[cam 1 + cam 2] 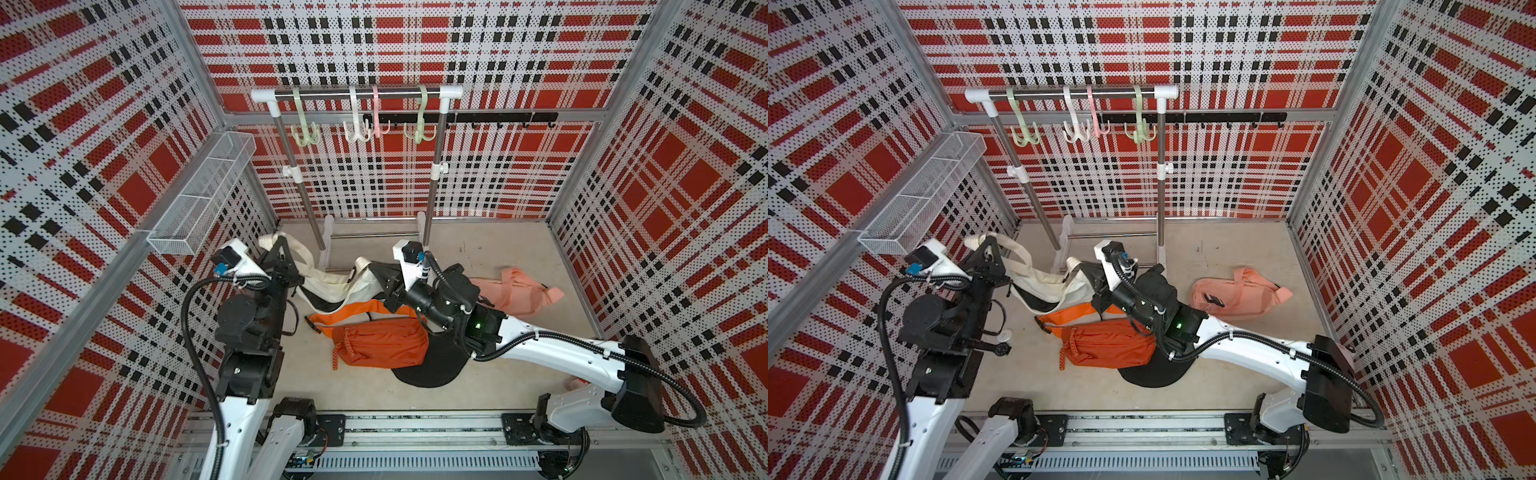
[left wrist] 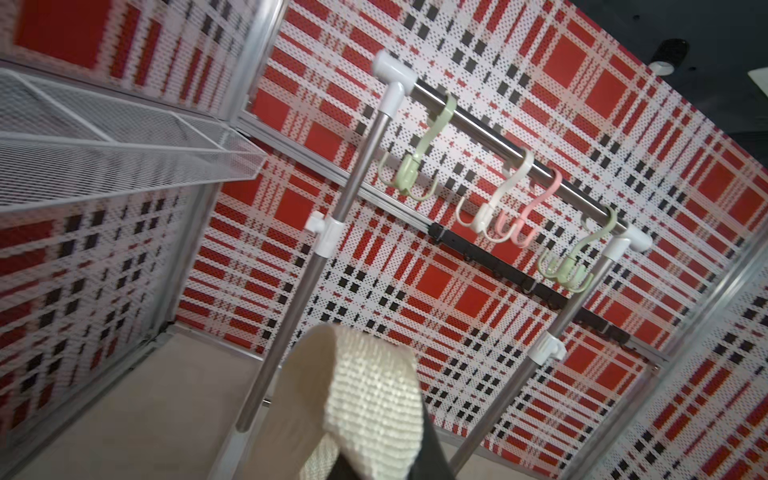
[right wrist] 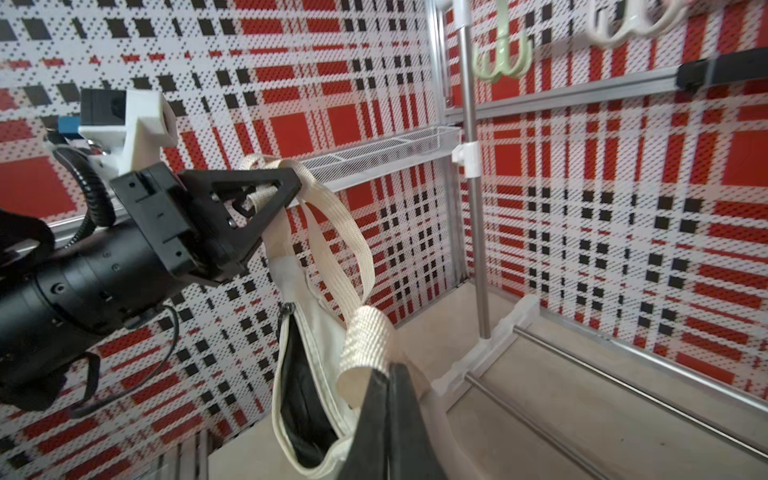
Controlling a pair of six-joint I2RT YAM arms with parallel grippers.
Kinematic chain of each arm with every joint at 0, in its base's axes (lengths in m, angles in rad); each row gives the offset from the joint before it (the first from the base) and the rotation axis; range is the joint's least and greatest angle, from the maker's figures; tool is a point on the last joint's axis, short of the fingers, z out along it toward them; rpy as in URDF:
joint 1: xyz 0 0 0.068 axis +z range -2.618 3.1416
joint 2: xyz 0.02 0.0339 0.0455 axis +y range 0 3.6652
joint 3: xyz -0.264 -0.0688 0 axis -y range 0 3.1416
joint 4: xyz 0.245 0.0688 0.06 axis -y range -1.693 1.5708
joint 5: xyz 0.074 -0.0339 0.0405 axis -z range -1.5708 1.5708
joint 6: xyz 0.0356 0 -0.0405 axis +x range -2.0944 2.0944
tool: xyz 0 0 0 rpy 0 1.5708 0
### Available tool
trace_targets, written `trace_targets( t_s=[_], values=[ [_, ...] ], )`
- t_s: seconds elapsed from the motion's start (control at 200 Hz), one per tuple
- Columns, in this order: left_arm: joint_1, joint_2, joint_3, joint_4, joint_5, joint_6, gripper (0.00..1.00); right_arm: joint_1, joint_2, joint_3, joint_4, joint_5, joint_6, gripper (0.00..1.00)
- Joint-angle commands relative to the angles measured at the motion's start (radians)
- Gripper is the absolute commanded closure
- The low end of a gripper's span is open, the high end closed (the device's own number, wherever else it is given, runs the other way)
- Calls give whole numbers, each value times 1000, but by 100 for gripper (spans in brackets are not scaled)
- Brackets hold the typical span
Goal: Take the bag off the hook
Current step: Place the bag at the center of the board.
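The cream bag (image 1: 332, 286) (image 1: 1042, 286) hangs low over the floor, stretched between my two grippers and clear of every hook. My left gripper (image 1: 280, 243) (image 3: 286, 183) is shut on one woven strap (image 2: 374, 395). My right gripper (image 1: 372, 266) (image 3: 390, 370) is shut on the other strap (image 3: 365, 336). The bag's mouth (image 3: 299, 386) gapes and shows a dark lining. Several plastic hooks hang bare on the rack's rail (image 1: 357, 94): a green hook (image 1: 303, 124), a cream one (image 1: 356, 124), a pink one (image 1: 377, 120) and another green one (image 1: 419, 124).
An orange bag (image 1: 378, 340) lies on the floor below the cream bag, partly over a black flat item (image 1: 432, 365). A pink bag (image 1: 515, 291) lies to the right. A wire basket (image 1: 203, 195) juts from the left wall. The rack's posts and base (image 1: 328, 245) stand just behind.
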Motion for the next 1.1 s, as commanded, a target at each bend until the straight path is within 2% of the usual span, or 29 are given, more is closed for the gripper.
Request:
trace_targets(
  t_s=[0.0,0.135,0.225,0.346,0.456,0.621,0.807,1.097],
  values=[
    [31,-100,-6,-238,-138,-10,100,45,32,-12,-46,-48,54,100],
    [47,-171,-14,-388,-270,-33,100,60,104,-10,-65,-132,189,100],
    [47,-175,-62,-399,-284,-43,100,62,169,2,-65,-186,243,100],
    [51,-139,-167,-324,-238,-69,100,62,256,59,-126,-195,232,100],
    [100,-67,-243,-269,-196,-73,100,55,328,125,-193,-167,202,100],
    [112,-17,-351,-145,-212,-82,100,0,396,168,-199,-184,242,100],
    [134,90,-386,15,-215,-59,100,-82,424,186,-169,-183,290,100],
    [192,295,-373,153,-114,-61,99,-171,432,166,-198,-183,273,100]
  ],
)
